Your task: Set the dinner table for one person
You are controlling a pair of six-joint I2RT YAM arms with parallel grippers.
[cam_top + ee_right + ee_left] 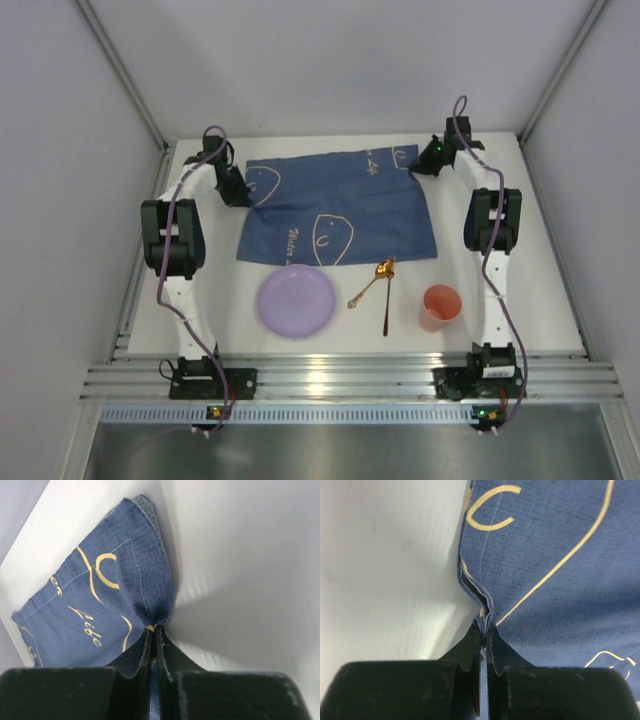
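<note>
A dark blue placemat with pale yellow line drawings lies across the far half of the white dinner table. My left gripper is shut on its left edge, the cloth pinched between the fingers. My right gripper is shut on its far right corner; the cloth bunches at the fingertips. Nearer me on the table lie a lilac plate, a gold spoon, a dark utensil and an orange cup.
White walls close in the table on the left, right and far sides. A ribbed aluminium rail runs along the near edge, with both arm bases bolted to it. The placemat's far right corner lies close to the back wall.
</note>
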